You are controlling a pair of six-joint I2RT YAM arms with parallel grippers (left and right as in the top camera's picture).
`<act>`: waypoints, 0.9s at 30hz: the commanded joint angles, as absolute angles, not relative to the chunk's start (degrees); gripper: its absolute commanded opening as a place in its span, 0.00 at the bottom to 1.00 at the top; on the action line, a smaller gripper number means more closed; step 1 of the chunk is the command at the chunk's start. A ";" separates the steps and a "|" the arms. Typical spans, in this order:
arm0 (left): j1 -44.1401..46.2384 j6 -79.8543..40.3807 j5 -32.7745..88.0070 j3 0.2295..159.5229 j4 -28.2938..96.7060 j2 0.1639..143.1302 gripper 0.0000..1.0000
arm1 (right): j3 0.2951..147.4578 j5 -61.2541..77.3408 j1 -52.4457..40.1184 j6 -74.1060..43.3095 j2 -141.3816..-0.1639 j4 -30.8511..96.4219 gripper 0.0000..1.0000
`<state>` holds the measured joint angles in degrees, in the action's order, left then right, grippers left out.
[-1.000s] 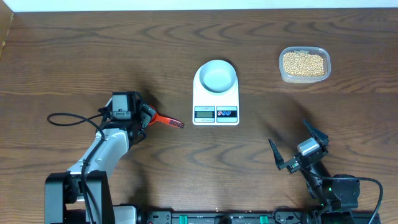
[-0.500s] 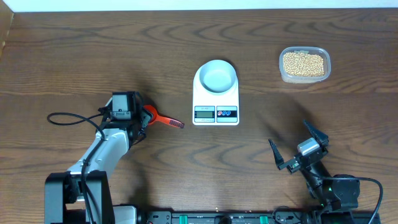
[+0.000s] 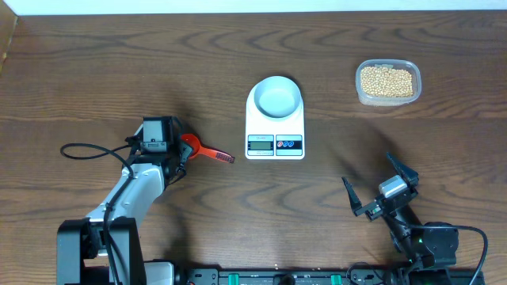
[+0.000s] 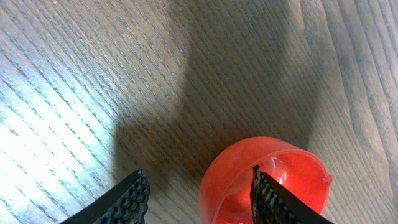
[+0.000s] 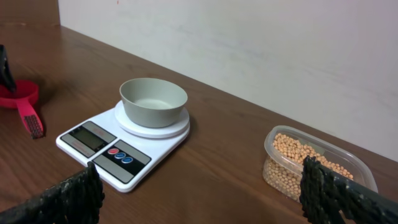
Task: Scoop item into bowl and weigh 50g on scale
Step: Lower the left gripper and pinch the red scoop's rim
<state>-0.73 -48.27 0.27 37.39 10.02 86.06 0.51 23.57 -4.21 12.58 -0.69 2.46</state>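
The white scale (image 3: 275,136) sits mid-table with the pale bowl (image 3: 276,97) empty on it. Tan beans (image 3: 386,81) fill a clear tub at the far right. A red scoop (image 3: 211,153) with a dark-tipped handle lies left of the scale. My left gripper (image 3: 183,150) is open at the scoop's round cup (image 4: 281,174); in the left wrist view its fingers (image 4: 199,199) straddle the cup's rim, one inside and one outside. My right gripper (image 3: 380,186) is open and empty near the front right. The right wrist view shows the bowl (image 5: 153,99), scale (image 5: 93,146), beans (image 5: 305,152) and scoop (image 5: 18,99).
The clear tub (image 3: 359,89) stands about a hand's width right of the scale. A black cable (image 3: 87,150) loops left of the left arm. A pale wall (image 5: 249,50) runs behind the table's far edge.
My left gripper has begun to close at the scoop, and more of the red cup shows beside it. The right arm, scale, bowl and tub have not moved.
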 commanded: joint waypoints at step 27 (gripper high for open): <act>2.59 -48.77 -0.73 38.11 10.13 89.52 0.38 | 0.36 23.92 -4.49 12.47 -0.43 2.63 0.99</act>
